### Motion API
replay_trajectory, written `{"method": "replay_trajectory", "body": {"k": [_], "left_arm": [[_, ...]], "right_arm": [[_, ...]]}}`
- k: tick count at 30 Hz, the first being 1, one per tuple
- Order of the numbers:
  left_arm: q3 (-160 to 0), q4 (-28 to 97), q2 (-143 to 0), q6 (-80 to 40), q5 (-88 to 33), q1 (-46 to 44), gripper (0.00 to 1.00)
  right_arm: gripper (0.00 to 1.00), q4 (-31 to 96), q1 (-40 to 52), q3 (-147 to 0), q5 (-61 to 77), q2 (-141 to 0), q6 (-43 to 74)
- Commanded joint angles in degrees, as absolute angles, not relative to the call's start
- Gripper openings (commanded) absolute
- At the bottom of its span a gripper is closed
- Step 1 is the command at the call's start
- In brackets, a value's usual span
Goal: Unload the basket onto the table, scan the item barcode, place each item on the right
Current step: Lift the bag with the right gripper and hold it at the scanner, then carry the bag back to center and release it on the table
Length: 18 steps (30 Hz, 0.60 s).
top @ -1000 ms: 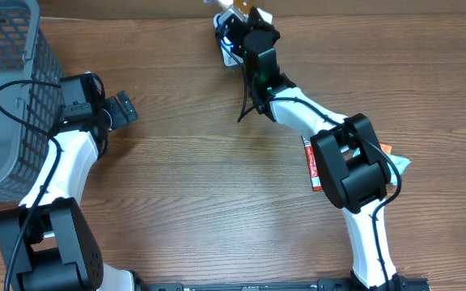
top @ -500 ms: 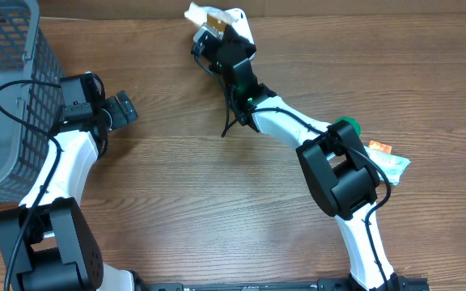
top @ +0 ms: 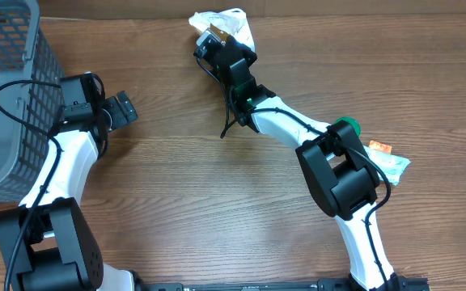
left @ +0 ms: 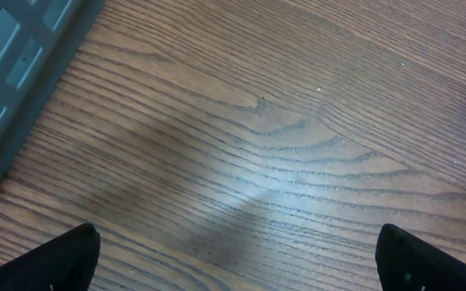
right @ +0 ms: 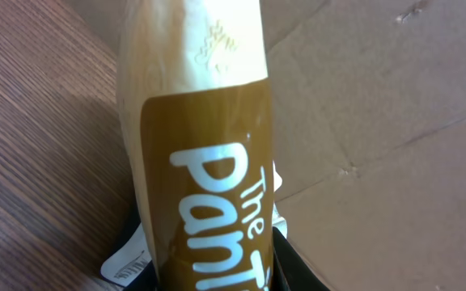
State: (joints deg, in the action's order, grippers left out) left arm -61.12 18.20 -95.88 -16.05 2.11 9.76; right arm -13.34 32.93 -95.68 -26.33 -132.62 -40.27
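1. A grey mesh basket (top: pixel 6 97) stands at the far left of the wooden table (top: pixel 217 202), cut off by the frame's edge.
2. A round green thing (top: pixel 348 124) lies on the table's right side, partly hidden.
3. Near it, further right, lies a pale packet (top: pixel 392 166) with an orange corner.
4. Creased brown cardboard (right: pixel 379 105) stands behind the table's far edge.

mock shop checkout: grey basket (top: pixel 10 105), packaged snack (right: pixel 201 137).

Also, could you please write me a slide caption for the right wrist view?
Right gripper holds a brown-labelled packet in front of cardboard.
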Motion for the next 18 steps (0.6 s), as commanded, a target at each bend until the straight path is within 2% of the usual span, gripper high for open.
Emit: {"method": "replay_trajectory", "body": {"k": [1, 7, 11, 15, 18], "left_arm": [[-62.08, 18.15, -94.5, -15.2, 1.87, 9.72, 0.99], [-62.08, 18.15, -94.5, -15.2, 1.85, 9.72, 1.0], [-62.08, 18.2, -94.5, -15.2, 1.87, 9.72, 1.0], [-62.08, 18.15, -94.5, -15.2, 1.87, 9.72, 1.0], [-62.08, 18.17, -94.5, -15.2, 1.87, 9.72, 1.0]], "right_arm": [[0.03, -12.91, 32.51, -96.42, -25.87, -126.65, -37.17], [0.03, -1.15, 32.1, -96.42, -23.94, -114.32, -26.46], [0.03, 13.93, 31.4, -96.42, -22.61, -107.07, -15.29], [0.03, 30.83, 29.8, -96.42, -11.53, -103.11, -6.52], [0.03, 43.64, 27.79, -96.4, 2.44, -102.54, 0.58]]}}
